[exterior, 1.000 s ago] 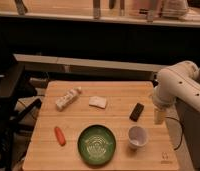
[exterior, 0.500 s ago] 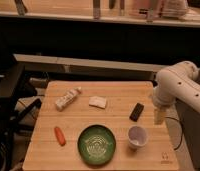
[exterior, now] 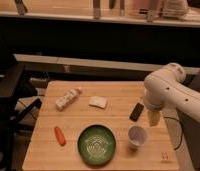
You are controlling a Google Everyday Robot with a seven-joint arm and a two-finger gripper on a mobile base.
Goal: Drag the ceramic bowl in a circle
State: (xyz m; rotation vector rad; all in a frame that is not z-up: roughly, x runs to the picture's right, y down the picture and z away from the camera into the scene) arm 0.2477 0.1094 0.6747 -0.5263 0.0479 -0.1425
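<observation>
Gripper (exterior: pixel 154 118) hangs under the white arm (exterior: pixel 168 90) at the right side of the table (exterior: pixel 48 156), pointing down, just right of a small dark block (exterior: pixel 137 111) and just beyond the cup (exterior: pixel 137 136). Whether it is open or closed cannot be told; it holds nothing that shows.

The bowl (exterior: pixel 96 145), dark green with a pale ring pattern inside, sits on the near edge of the table around its middle, well apart from the gripper. The white cup stands just right of the bowl, close to its rim, but not touching it. An orange stick (exterior: pixel 59 135) lies left of the bowl, near it.

Farther back, a pale bottle lies slanted at far left, and a pale flat piece (exterior: pixel 98 102) lies right of it, around the middle. The bottle shows marks too blurred to read. A small mark (exterior: pixel 166 159) at the table's near right corner cannot be read either.
</observation>
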